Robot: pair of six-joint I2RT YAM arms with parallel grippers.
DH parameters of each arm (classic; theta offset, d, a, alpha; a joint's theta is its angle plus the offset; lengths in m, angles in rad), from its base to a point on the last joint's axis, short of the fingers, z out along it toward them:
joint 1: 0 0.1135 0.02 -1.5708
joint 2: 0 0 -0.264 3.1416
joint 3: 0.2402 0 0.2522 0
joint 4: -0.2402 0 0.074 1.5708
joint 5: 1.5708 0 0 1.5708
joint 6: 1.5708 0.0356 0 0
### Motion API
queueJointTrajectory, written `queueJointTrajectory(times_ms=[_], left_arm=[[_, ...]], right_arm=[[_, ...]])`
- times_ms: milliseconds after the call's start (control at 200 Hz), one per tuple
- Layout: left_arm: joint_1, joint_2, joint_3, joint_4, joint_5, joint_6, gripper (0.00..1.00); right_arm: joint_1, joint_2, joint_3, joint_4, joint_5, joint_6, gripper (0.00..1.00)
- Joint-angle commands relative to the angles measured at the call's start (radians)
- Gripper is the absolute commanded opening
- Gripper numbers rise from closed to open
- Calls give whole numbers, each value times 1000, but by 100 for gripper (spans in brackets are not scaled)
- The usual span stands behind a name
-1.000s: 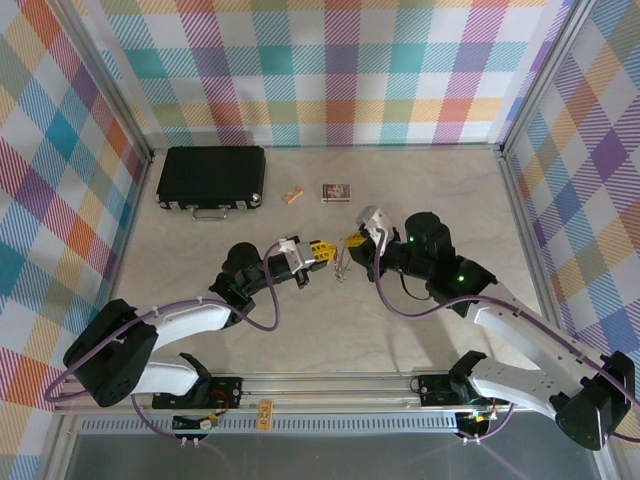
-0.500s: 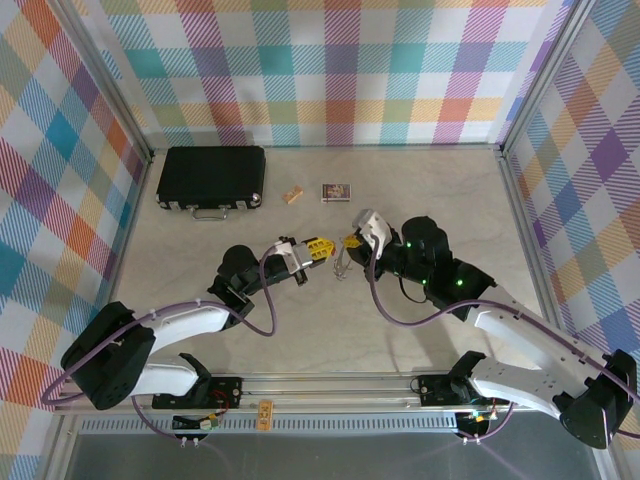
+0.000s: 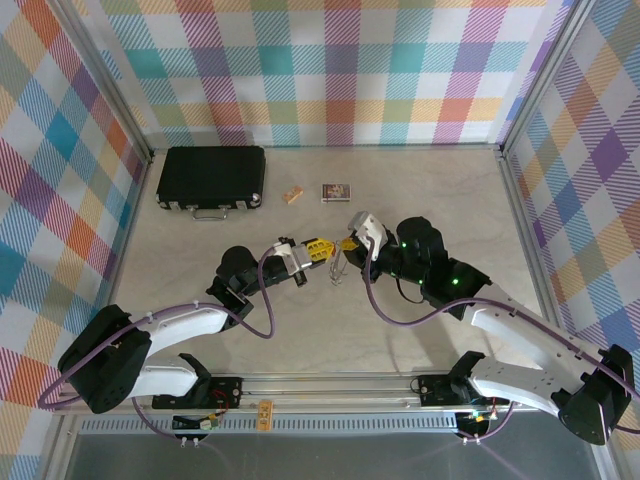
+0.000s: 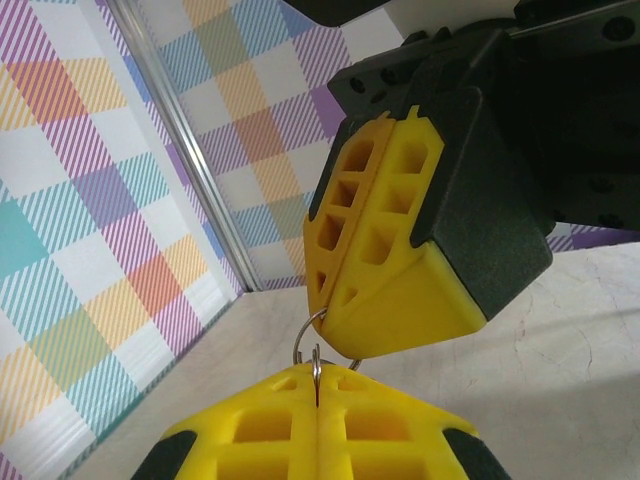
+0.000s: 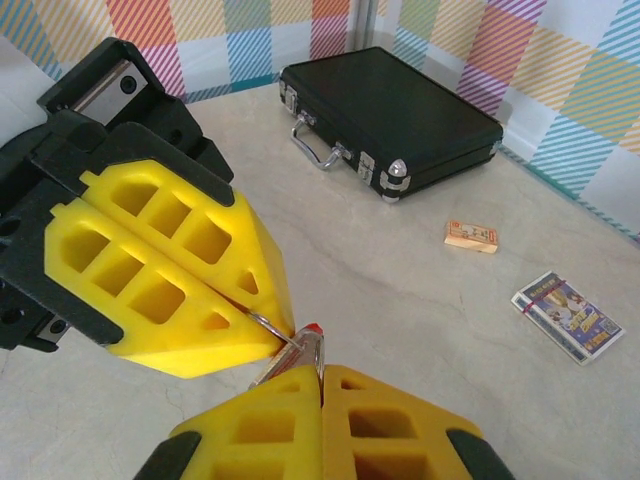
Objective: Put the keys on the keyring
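Note:
My two grippers meet tip to tip above the middle of the table. My right gripper [image 3: 349, 243] [image 5: 322, 372] is shut on the keyring [image 5: 305, 348], a thin grey ring whose red sleeve [image 5: 313, 328] sticks out past the tips. The ring's loop [image 4: 303, 335] shows under the right fingers [image 4: 390, 260]. My left gripper [image 3: 322, 247] [image 4: 317, 385] is shut on a key [image 4: 317, 362]. Just its thin metal end pokes out of the jaws, and the red head is hidden. That metal end [image 5: 268, 323] touches the ring beside the left fingers [image 5: 170, 280].
A black case [image 3: 211, 177] lies at the back left. A small tan block [image 3: 292, 195] and a printed card [image 3: 336, 191] lie behind the grippers. Plaid walls and metal frame posts close in the table on three sides.
The right gripper has shifted a little left with the ring, closer to the left gripper's tips. The left gripper has edged slightly away from the bases. Both stay shut.

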Motion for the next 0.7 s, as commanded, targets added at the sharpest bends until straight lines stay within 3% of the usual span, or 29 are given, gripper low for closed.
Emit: queueJointTrajectory(times_ms=[0, 415, 695], left_arm=[[-12, -15, 15, -1, 4, 22, 0], [-13, -23, 14, 6, -17, -5, 0], [-11, -75, 44, -19, -13, -160, 0]], right_arm=[[7, -10, -1, 31, -27, -17, 0], [8, -25, -11, 38, -28, -21, 0], [-8, -159, -156, 253, -111, -33, 0]])
